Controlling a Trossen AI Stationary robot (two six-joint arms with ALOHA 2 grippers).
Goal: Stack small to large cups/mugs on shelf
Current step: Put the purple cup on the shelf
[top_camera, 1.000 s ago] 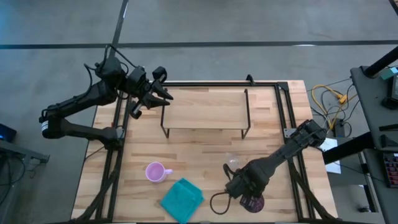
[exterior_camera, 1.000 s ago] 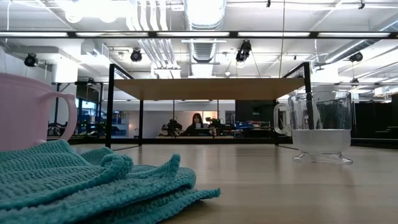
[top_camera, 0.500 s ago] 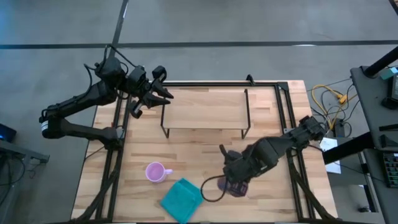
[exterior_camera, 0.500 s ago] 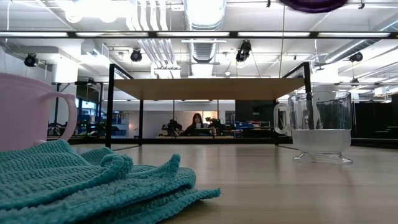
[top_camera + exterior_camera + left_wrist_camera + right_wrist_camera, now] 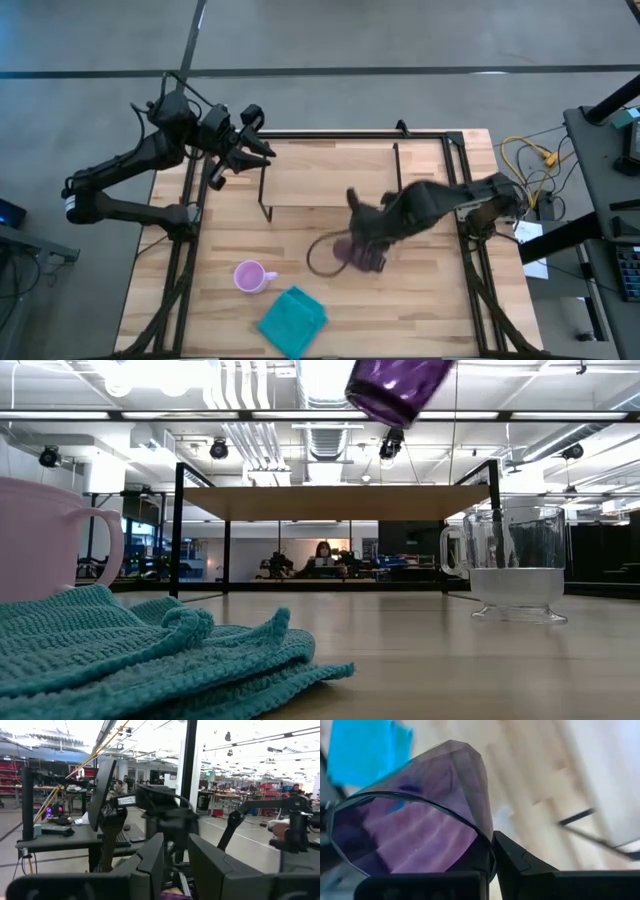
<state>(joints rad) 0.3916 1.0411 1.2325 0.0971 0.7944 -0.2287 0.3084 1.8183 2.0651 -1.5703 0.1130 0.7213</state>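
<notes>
My right gripper (image 5: 372, 244) is shut on the dark purple tumbler (image 5: 360, 257), which hangs in the air over the middle of the table, just in front of the shelf (image 5: 330, 175). The low view shows the tumbler (image 5: 398, 385) high up and tilted. The clear glass cup (image 5: 518, 565) stands on its base on the table; in the high view the arm covers it. The pink mug (image 5: 250, 275) stands near the left front. My left gripper (image 5: 262, 150) waits open above the shelf's far left end. My right gripper pinches the tumbler's rim (image 5: 481, 834), with one finger inside the cup and the other finger (image 5: 520, 862) outside the wall. The tumbler (image 5: 398, 385) is lifted clear of the table and hangs below the fingers, tilted, base downward.
A teal cloth (image 5: 293, 318) lies crumpled at the near edge beside the pink mug (image 5: 45, 540). The black outer frame (image 5: 455, 170) runs along the table's far and right sides. Bare wood lies between the shelf's legs and the mug.
My right gripper has carried the tumbler up from above the table's near right part and toward the far left, to just in front of the shelf. The tumbler has gone from hanging lower to hanging tilted higher in the air.
</notes>
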